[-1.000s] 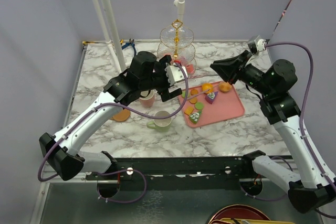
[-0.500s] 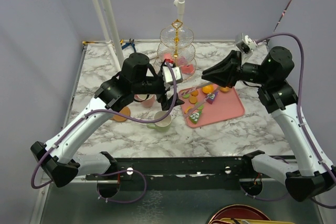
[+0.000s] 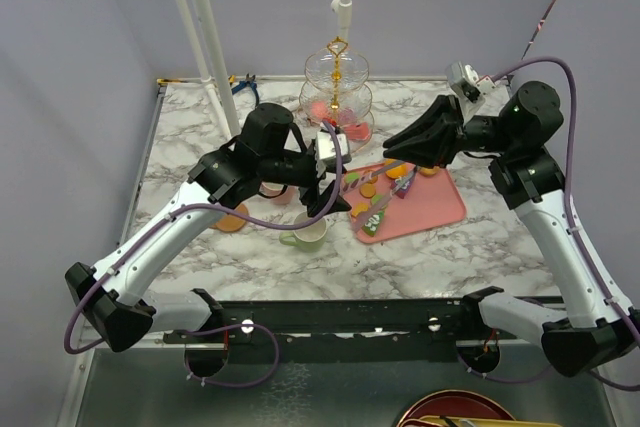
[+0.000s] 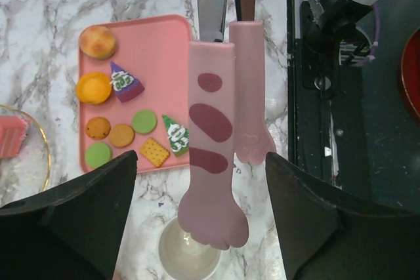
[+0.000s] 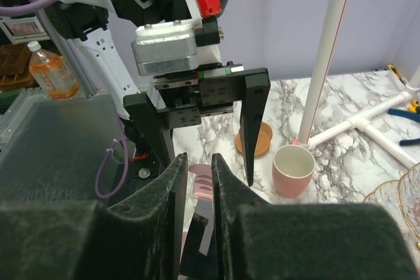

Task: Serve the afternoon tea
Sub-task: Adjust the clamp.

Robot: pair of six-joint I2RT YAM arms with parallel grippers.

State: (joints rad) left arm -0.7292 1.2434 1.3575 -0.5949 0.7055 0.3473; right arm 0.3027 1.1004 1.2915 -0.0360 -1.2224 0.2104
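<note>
My right gripper (image 3: 393, 144) is shut on the metal handle of pink cat-paw tongs (image 4: 210, 162) and holds them out over the table. The paw ends hang between the open fingers of my left gripper (image 3: 330, 197), not touching them, above the pale-green mug (image 4: 190, 257). The right wrist view shows the tongs (image 5: 205, 185) between my right fingers (image 5: 226, 188). The pink mug (image 5: 293, 170) stands by a brown coaster (image 5: 256, 139). The glass three-tier stand (image 3: 337, 97) stands at the back. Macarons and cakes (image 4: 121, 136) lie on the pink tray.
The pink tray (image 3: 440, 209) lies right of centre. White frame poles (image 3: 215, 47) rise at the back left. A pink cake (image 4: 10, 136) sits on the stand's lowest plate. The table's black front rail (image 4: 328, 83) runs beside the tongs.
My right gripper has swung left with the tongs. My left gripper has moved forward and right over the pale-green mug, so the tongs' paw ends now hang between its open fingers.
</note>
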